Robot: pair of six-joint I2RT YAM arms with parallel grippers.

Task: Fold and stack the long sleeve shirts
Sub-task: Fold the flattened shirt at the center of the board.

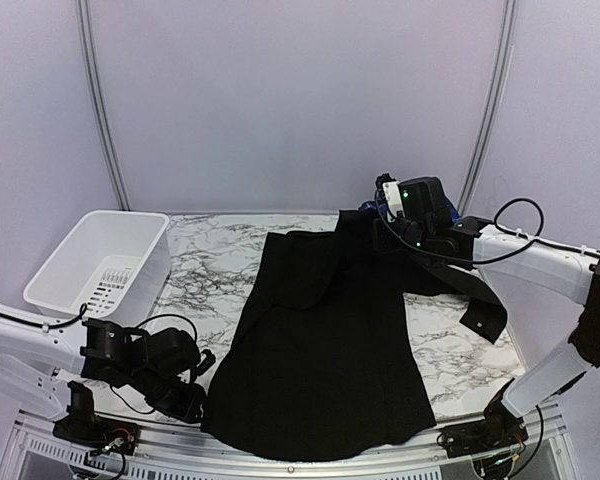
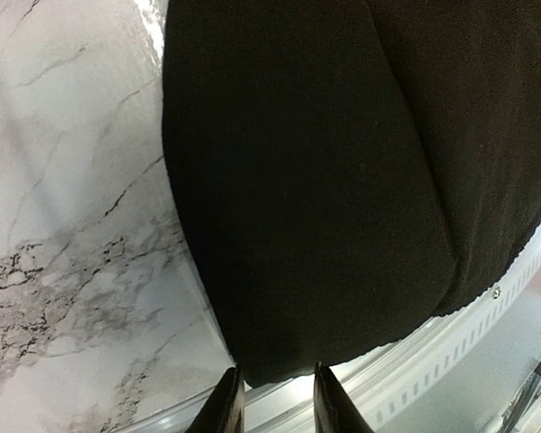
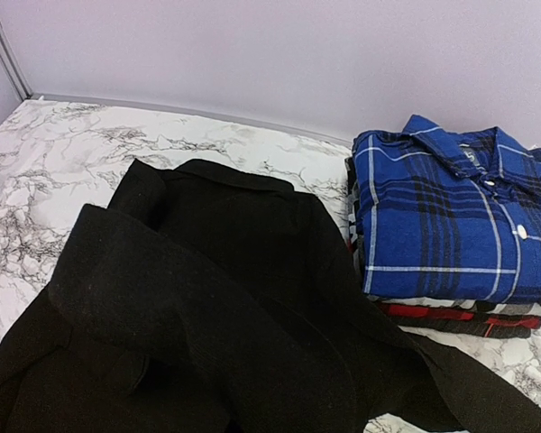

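Your black shirt (image 1: 320, 340) lies spread on the marble table (image 1: 205, 265), plain and matte, with its hem at the near edge. One sleeve is laid over the body and the other trails right. Your left gripper (image 2: 277, 383) sits at the hem, jaws narrowly parted. Your right gripper (image 1: 385, 218) is clamped closed near the collar; you cannot tell whether it pinches cloth. The folded plaid shirts (image 3: 451, 216) are stacked beside the collar, blue-and-white on top.

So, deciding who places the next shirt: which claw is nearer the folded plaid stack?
Right. The right claw is at the far side, close by the stack of plaid shirts; the left claw is at the table's near-left edge, by the black shirt's hem.
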